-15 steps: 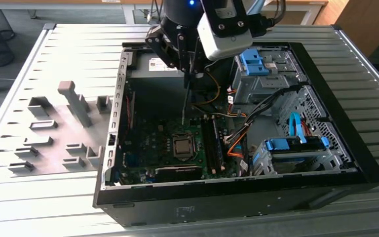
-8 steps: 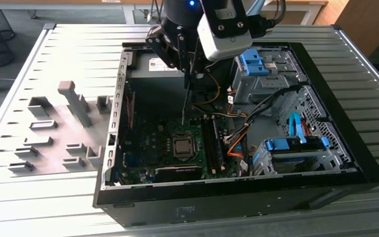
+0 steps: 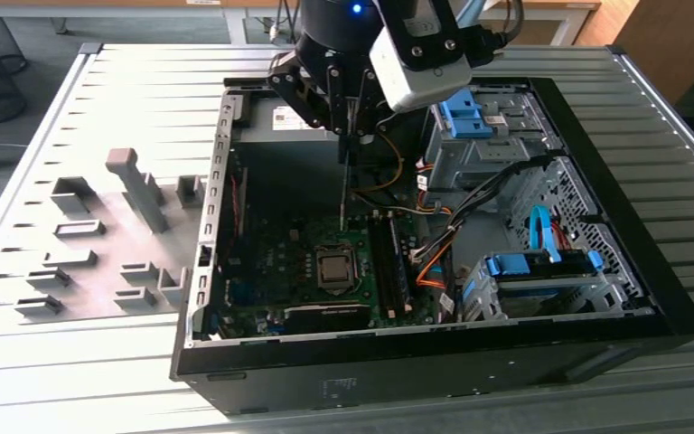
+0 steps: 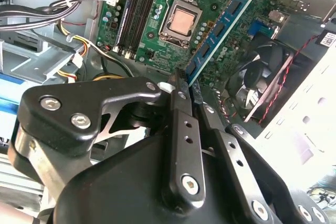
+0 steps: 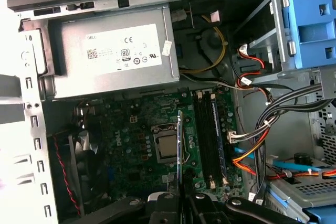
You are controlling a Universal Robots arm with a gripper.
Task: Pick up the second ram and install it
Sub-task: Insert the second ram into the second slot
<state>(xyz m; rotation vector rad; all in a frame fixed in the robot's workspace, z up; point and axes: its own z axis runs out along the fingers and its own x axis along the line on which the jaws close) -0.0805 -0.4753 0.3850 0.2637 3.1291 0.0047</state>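
Observation:
My gripper point(image 3: 350, 137) hangs over the open computer case point(image 3: 444, 362), shut on the second ram point(image 3: 344, 185). The ram is a thin blue-green stick with black chips point(image 4: 223, 27). It hangs downward, edge-on in the first wrist view point(image 5: 180, 142), and is held at its upper end between the black fingers point(image 4: 181, 103). Its lower end is above the motherboard point(image 3: 286, 271), near the CPU socket point(image 5: 169, 145) and apart from the long black slots point(image 5: 209, 135). A blue-green strip stands in one of those slots point(image 5: 217, 135).
Grey holder blocks point(image 3: 118, 244) stand on the table at the exterior view's left. Inside the case are a grey power supply point(image 5: 113, 51), a black fan point(image 4: 262, 72), orange and black cables point(image 3: 437, 258) and blue drive caddies point(image 3: 540, 267).

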